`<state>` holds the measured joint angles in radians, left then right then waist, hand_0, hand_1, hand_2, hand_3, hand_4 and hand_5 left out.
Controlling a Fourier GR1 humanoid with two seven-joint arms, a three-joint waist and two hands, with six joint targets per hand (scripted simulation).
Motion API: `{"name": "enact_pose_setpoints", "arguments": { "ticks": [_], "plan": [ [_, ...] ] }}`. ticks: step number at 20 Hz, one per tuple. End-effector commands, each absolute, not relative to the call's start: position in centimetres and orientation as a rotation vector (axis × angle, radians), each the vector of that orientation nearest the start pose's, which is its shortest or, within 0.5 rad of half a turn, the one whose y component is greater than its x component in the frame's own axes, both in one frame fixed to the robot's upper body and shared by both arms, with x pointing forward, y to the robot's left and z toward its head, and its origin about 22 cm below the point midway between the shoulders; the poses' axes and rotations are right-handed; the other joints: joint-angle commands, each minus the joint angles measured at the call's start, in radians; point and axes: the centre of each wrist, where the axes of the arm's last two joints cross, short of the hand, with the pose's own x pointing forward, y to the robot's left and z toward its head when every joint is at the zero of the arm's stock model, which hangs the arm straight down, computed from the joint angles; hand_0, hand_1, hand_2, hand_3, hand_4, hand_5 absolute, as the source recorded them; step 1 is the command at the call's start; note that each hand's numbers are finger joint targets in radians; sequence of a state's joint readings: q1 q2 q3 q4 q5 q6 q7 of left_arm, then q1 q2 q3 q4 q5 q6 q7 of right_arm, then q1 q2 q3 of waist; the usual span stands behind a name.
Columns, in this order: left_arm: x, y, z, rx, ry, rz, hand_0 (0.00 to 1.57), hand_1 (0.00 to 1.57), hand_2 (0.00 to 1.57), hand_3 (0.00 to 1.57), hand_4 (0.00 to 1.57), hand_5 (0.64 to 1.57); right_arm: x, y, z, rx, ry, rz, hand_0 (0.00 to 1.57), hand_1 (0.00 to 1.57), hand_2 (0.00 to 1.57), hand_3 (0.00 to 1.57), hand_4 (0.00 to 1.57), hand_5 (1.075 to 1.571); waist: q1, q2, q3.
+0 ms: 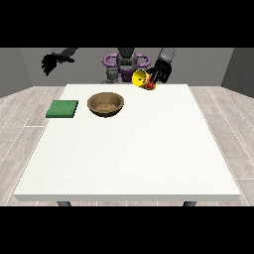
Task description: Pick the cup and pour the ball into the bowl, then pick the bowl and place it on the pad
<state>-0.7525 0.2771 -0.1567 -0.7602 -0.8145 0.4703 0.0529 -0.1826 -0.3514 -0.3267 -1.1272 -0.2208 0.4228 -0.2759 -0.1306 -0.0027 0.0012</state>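
The hand at the view's right (161, 71) has its fingers wrapped around the tipped yellow cup (140, 77) above the table's (129, 158) far edge, while the wooden bowl (105, 104) sits beside the green pad (62, 109) near the far-left corner, and the other hand (49, 63) hangs off the table, fingers drooping loose.

Lighting was even and bright, diffuse, seemingly from overhead. The large white table top (129, 149) read as near-uniform white with no glare or hotspots. Shadows were faint: the round brown wooden bowl (105, 104) had a darker interior and a thin soft shadow at its base; the flat green square pad (62, 108) cast almost none. The grey walls (30, 69) were darker towards the far corners. The black hand at the view's left (50, 63) was a near-silhouette, detail lost. The pale plank floor (22, 129) was evenly lit. No edge distortion was visible; table edges ran straight.
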Motion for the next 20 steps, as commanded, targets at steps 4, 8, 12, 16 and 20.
{"name": "enact_pose_setpoints", "arguments": {
  "ticks": [4, 8, 12, 16, 20],
  "plan": [
    [41.3, 15.6, 6.6, 1.378, -1.548, -1.121, 1.55, 1.55, 1.57, 1.57, 1.57, 1.244, 26.5, -40.6, -1.4, 0.046, -1.658, 0.016, 0.00, 0.00, 0.00, 0.00, 0.00, 1.571, 0.016, -0.042, 0.0015],
    [39.8, 11.5, 3.9, 1.450, -1.483, -1.391, 1.50, 1.50, 1.57, 1.57, 1.38, 1.400, 26.7, -39.8, -1.7, 0.095, -1.611, 0.030, 0.00, 0.00, 0.00, 0.00, 0.00, 1.571, -0.024, -0.075, 0.0007],
    [40.2, 8.8, 5.1, 1.581, -1.389, -1.594, 1.50, 1.50, 1.57, 1.57, 1.57, 1.056, 28.8, -38.7, 0.2, 0.115, -1.659, 0.071, 0.00, 0.00, 0.00, 0.00, 0.00, 1.571, -0.071, -0.048, -0.0005],
    [39.9, 7.5, 4.9, 1.759, -1.296, -1.884, 1.53, 1.53, 1.57, 1.57, 1.56, 1.164, 28.4, -38.9, -1.0, 0.120, -1.656, 0.044, 0.00, 0.00, 0.00, 0.00, 0.00, 1.570, -0.044, -0.028, 0.0007],
    [39.1, 5.8, 4.4, 1.816, -1.167, -2.091, 1.48, 1.48, 1.57, 1.57, 1.47, 1.234, 27.1, -40.4, -1.9, 0.094, -1.599, 0.035, 0.00, 0.00, 0.00, 0.00, 0.00, 1.571, -0.013, -0.086, 0.0002]
  ]
}}
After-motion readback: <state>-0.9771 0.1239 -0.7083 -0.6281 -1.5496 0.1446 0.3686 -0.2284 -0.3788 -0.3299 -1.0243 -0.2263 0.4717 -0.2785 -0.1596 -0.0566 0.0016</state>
